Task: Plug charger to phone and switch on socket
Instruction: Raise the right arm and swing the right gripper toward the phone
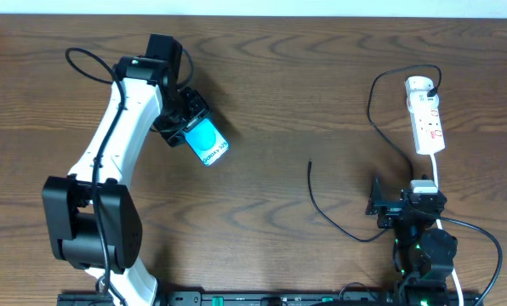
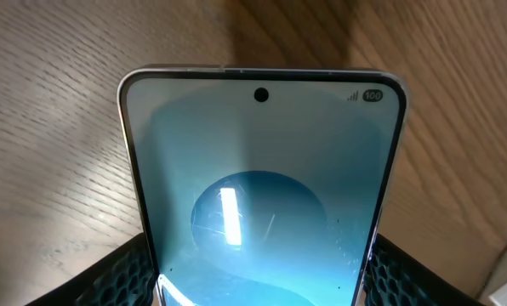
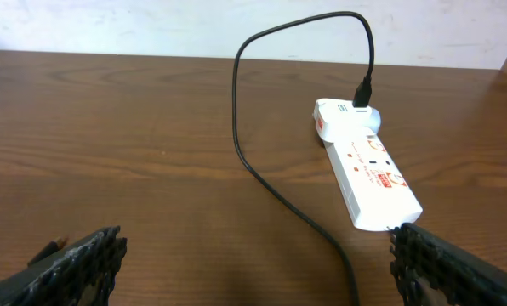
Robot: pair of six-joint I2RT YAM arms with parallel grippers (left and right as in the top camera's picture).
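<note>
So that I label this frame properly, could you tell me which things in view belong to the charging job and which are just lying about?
Part of the job: phone, held in the left gripper; charger cable; socket strip; open right gripper.
Just there: the strip's white cord; wooden table.

The table [image 1: 304,76] is brown wood with a bold grain and a soft satin sheen. The phone [image 2: 262,187] has a glossy glass screen that throws back light; its pale rim may be metal, though the view is too close to tell. The socket [image 3: 368,174] is smooth white plastic, the charger [image 3: 245,127] matt black. The pads [image 3: 83,259] of the right gripper [image 3: 258,259] are black, with a rough mesh texture.
</note>
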